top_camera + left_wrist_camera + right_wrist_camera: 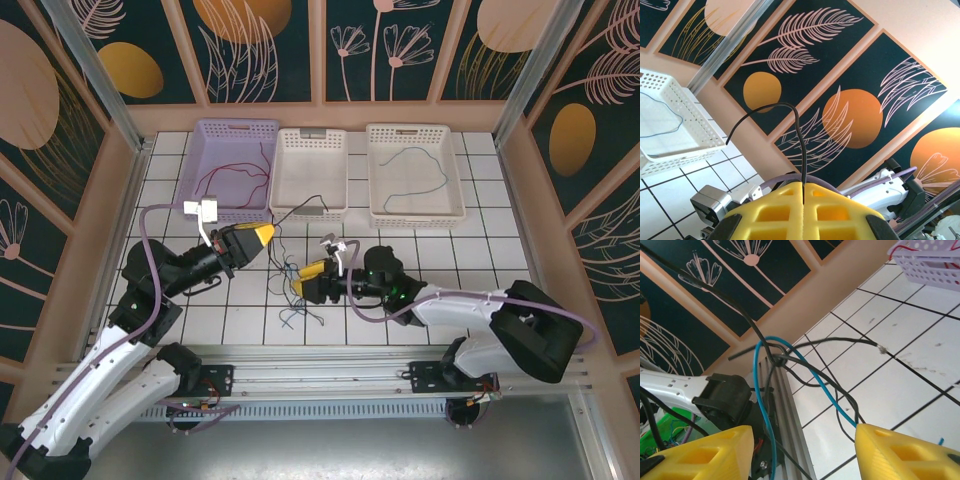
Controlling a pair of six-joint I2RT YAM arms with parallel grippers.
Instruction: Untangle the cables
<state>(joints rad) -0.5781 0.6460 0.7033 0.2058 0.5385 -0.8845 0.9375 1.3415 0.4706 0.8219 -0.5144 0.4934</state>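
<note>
Cables [298,312] between left gripper [268,234], right gripper [303,280]; left basket [236,127], middle basket [312,170], right basket [415,215] behind.

Matt yellow on the left gripper [804,190], moulded plastic with a waffle of recesses, and the right gripper [802,435] wore the same. The black cable [799,135] had a smooth, faintly shiny sheath, and the blue cable [762,400] looked like slick plastic too. The table [490,250] was white tile, smooth with a soft sheen, scuffed in spots. The lilac basket [237,128] was perforated plastic, as were the middle white basket [281,170] and the right white basket [415,132]. The rail [330,355] up front was brushed metal, and the right arm's shell [455,308] was glossy white.
</note>
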